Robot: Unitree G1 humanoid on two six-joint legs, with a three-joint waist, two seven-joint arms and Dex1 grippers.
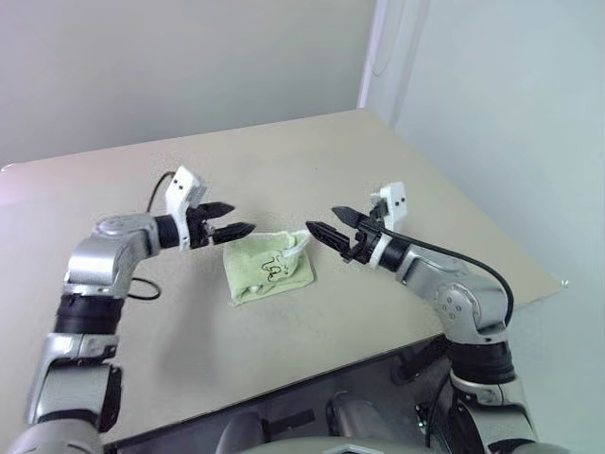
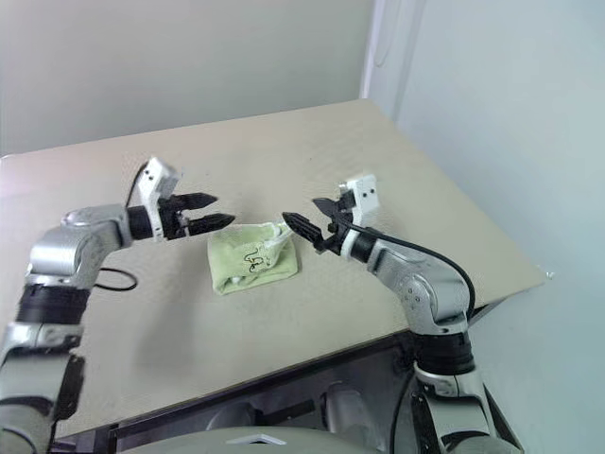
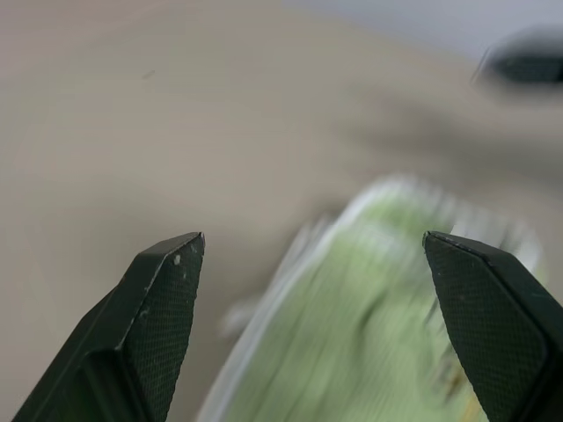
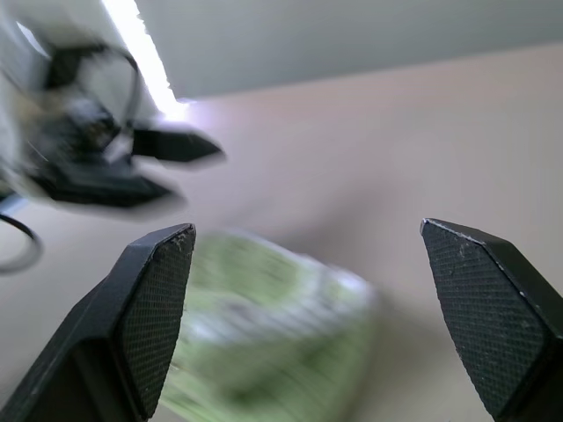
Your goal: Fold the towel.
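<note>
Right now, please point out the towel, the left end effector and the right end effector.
towel (image 1: 267, 270): left eye view, middle of the folded green cloth.
left end effector (image 1: 238, 218): left eye view, between its open fingertips.
right end effector (image 1: 321, 222): left eye view, between its open fingertips.

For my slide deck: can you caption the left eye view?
Folded towel lies on the table between the open left end effector and open right end effector, neither touching it.

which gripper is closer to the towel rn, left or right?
Right, narrowly. The right gripper hangs open just off the towel's white-edged corner. The left gripper hangs open above the towel's opposite far corner, a bit further off. Neither touches it.
</note>
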